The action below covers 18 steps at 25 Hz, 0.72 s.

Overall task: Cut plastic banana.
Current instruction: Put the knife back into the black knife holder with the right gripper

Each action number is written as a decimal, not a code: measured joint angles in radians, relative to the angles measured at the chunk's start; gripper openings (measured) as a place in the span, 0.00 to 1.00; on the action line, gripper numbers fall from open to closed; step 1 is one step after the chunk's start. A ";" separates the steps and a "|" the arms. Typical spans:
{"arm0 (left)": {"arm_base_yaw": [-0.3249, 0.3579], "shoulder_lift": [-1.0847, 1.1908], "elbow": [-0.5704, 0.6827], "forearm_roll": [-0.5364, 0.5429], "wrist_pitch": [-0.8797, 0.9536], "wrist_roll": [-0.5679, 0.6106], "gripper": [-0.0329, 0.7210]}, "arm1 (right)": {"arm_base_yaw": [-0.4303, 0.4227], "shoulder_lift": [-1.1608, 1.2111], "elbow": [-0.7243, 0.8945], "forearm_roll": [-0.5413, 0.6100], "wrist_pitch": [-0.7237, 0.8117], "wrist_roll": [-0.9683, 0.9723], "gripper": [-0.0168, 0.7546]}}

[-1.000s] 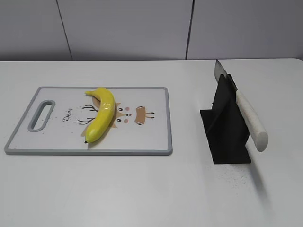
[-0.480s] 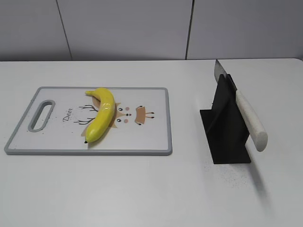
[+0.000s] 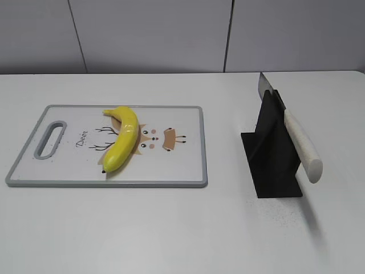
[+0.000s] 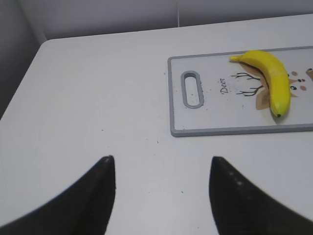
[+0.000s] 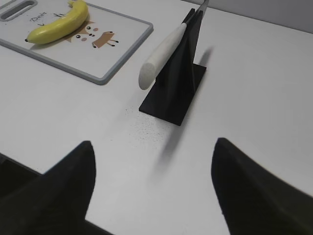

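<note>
The plastic banana [image 3: 121,140] is glossy yellow with dark tips and lies on the white cutting board [image 3: 182,154]. It also shows in the left wrist view [image 4: 270,80] and the right wrist view [image 5: 56,25]. A knife with a white handle [image 3: 302,145] rests slanted in a black stand [image 3: 272,154], blade up; it also shows in the right wrist view [image 5: 161,54]. My left gripper [image 4: 161,164] is open and empty over bare table, left of the board. My right gripper [image 5: 152,147] is open and empty, short of the stand. Neither gripper shows in the exterior view.
The cutting board [image 4: 220,127] has a grey rim, a handle slot [image 3: 50,138] at its left end and a deer drawing. The white table meets a grey wall at the back. The table's left edge [image 4: 24,78] is near my left gripper.
</note>
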 joint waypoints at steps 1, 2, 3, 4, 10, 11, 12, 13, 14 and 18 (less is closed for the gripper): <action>0.000 0.000 0.000 0.001 0.000 0.000 0.82 | 0.000 0.000 0.000 0.000 0.000 0.000 0.77; 0.000 -0.001 0.000 0.001 0.000 0.000 0.82 | 0.000 0.000 0.000 -0.002 0.000 0.000 0.77; 0.000 -0.002 0.000 0.001 0.000 0.000 0.82 | 0.000 0.000 0.000 -0.005 0.000 0.000 0.77; 0.000 -0.003 0.000 0.001 0.000 0.000 0.82 | 0.000 0.000 0.000 -0.007 0.000 0.000 0.77; 0.000 -0.003 0.000 0.001 0.000 0.000 0.82 | -0.003 0.000 0.001 -0.008 -0.001 0.000 0.77; 0.000 -0.003 0.000 0.001 0.000 0.000 0.82 | -0.011 0.000 0.001 -0.006 -0.001 0.000 0.77; 0.000 -0.003 0.000 0.001 0.000 0.000 0.82 | -0.026 0.000 0.001 -0.004 -0.001 0.000 0.77; 0.000 -0.003 0.000 0.001 0.000 0.000 0.82 | -0.044 0.000 0.001 -0.003 -0.001 0.000 0.77; 0.000 -0.003 0.000 0.001 0.000 0.000 0.82 | -0.069 0.000 0.001 -0.003 0.000 0.000 0.77; 0.000 -0.003 0.000 0.001 0.000 0.000 0.82 | -0.181 0.000 0.001 -0.002 0.000 0.000 0.77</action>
